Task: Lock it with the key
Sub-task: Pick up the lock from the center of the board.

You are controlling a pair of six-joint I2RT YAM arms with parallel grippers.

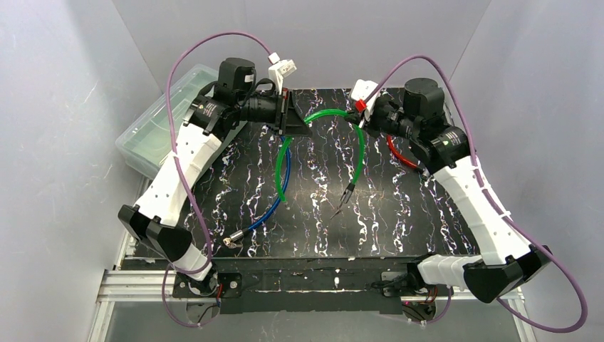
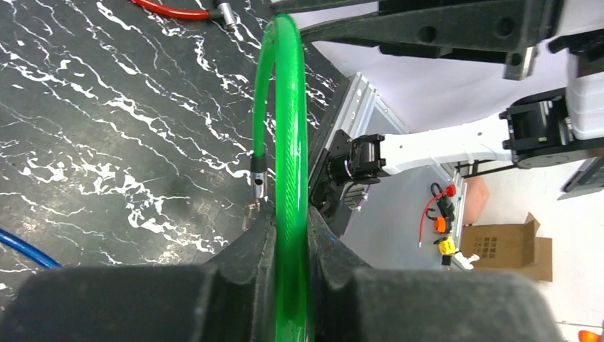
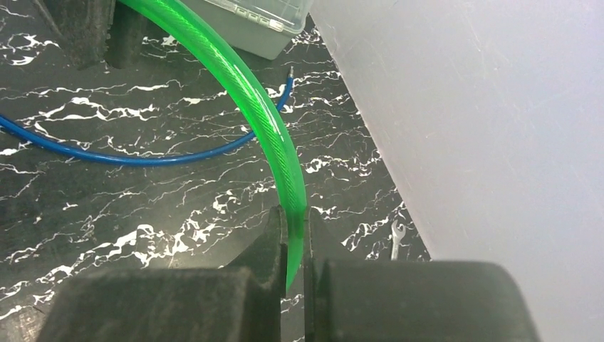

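Right up against both wrist lenses: green cable lock (image 2: 290,142), pinched tight between the fingers of the left end effector (image 2: 290,235) and likewise clamped in the right end effector (image 3: 293,235). Arched up off the black marbled worktop (image 1: 313,214) between the two, free end with its metal tip (image 1: 344,198) dangling near the middle. Blue cable (image 1: 274,203) lying just left of it, red cable (image 1: 402,157) over by the right arm, clear plastic bin (image 1: 153,135) at far left.

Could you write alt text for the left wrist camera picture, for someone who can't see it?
Two black fingers pinch a green cable that arcs up and away over a black marbled table. A red cable lies at the top, a blue cable at left.
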